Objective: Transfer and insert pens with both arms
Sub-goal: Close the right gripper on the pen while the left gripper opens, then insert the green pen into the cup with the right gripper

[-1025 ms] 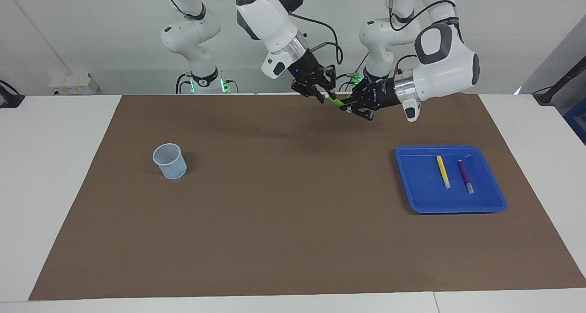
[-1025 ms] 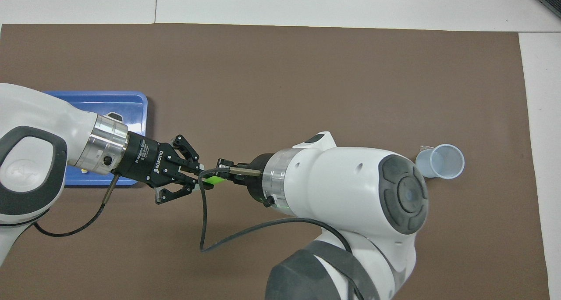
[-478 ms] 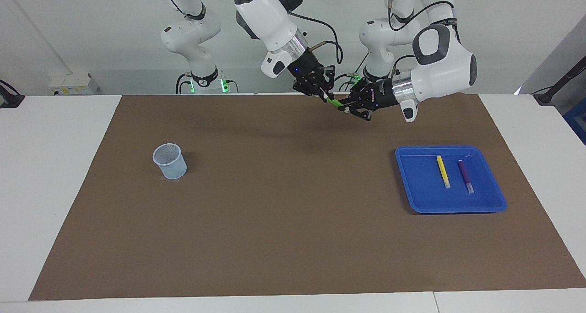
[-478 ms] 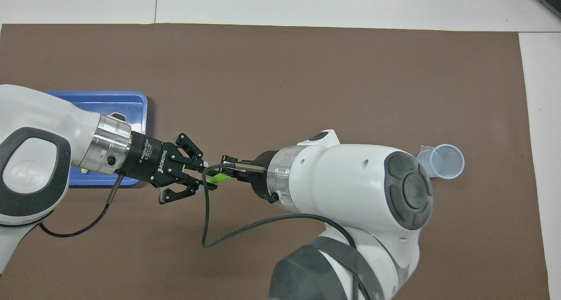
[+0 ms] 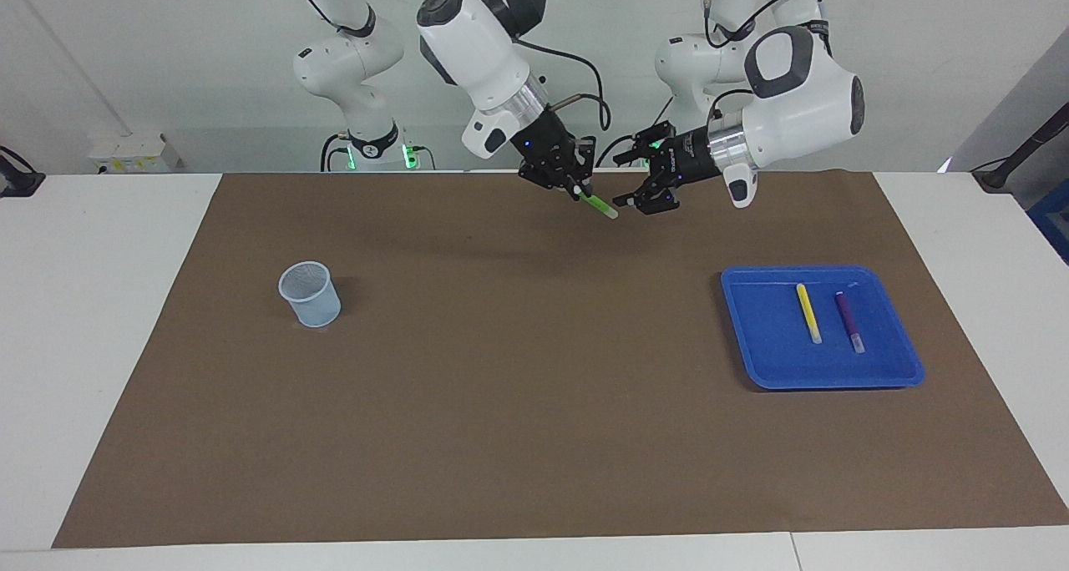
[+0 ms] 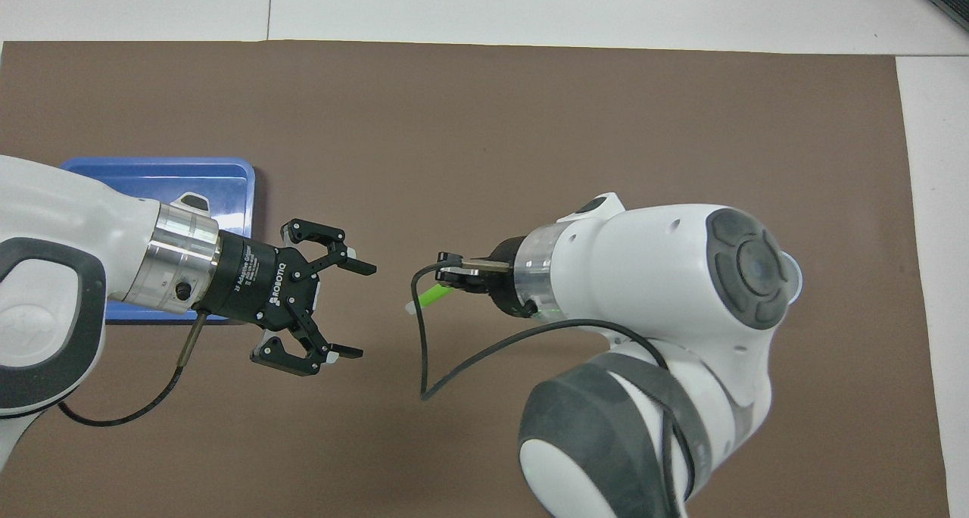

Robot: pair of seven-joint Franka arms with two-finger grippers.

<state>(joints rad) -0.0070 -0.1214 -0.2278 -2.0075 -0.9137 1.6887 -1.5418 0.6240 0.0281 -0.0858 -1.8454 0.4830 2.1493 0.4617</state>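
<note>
Green pen held by the right gripper, left gripper spread wide beside it

The right gripper (image 5: 575, 186) hangs over the brown mat (image 5: 534, 437) at the robots' edge of the tabletop (image 5: 108, 320), clamped on the green marker pen (image 5: 598, 206), whose pale cap end slants down toward the left gripper (image 5: 636, 189); the left gripper is just beside that end, apart from it, fingers wide and holding nothing; the yellow marker pen (image 5: 808, 313) and the purple marker pen (image 5: 849, 321) lie side by side in the blue tray (image 5: 756, 362) toward the left arm's end; a pale mesh cup (image 5: 310, 294) stands upright toward the right arm's end.
</note>
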